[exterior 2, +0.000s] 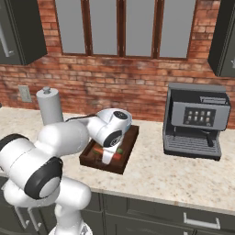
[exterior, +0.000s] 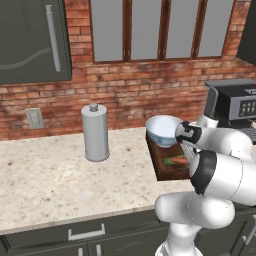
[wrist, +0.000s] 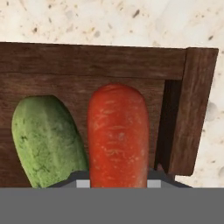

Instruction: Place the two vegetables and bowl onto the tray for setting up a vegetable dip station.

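Speckled beige counter is backed by a red brick wall. Near its front edge a dark wooden tray is set, with bare counter open on its left as far as a grey canister. Inside, the carrot is seen between the fingers, seemingly gripped, beside the cucumber and near the tray's raised rim. The bowl is seen at the tray's far end.

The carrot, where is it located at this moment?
In the hand view the carrot lies inside the wooden tray, right beside the cucumber, near the tray's corner. In the left base view it lies on the tray in front of the bowl.
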Available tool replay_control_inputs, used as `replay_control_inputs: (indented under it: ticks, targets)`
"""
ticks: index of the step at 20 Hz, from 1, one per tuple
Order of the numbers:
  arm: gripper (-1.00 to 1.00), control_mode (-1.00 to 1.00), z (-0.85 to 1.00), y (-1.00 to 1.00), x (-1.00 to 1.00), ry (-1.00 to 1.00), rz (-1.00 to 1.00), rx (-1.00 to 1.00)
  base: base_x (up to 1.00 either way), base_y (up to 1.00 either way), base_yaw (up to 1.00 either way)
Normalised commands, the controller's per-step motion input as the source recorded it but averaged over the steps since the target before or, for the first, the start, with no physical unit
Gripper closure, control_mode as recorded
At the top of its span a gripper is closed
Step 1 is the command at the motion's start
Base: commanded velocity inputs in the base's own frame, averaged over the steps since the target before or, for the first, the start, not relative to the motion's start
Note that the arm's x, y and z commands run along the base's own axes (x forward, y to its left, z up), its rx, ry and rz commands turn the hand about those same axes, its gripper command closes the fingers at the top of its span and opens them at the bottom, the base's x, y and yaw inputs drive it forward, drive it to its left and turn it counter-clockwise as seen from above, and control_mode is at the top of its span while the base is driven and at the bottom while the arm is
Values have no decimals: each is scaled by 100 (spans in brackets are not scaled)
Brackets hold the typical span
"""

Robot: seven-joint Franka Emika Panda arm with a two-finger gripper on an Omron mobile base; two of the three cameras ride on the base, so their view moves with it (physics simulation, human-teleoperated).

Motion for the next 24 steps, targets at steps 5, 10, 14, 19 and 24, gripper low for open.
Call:
replay_control_inputs:
  ticks: [5, 10, 14, 19, 24]
  targets:
    - [100, -100, -15, -4, 15, 1, 0, 4, 0, 0, 0]
    - [100, -100, -18, -2, 4, 2, 0, 5, 0, 0, 0]
    - [100, -100, -21, -2, 1, 3, 0, 4, 0, 0, 0]
    - [100, -100, -23, -3, -1, 3, 0, 2, 0, 0, 0]
    - [100, -100, -25, -2, -4, 2, -1, 0, 0, 0, 0]
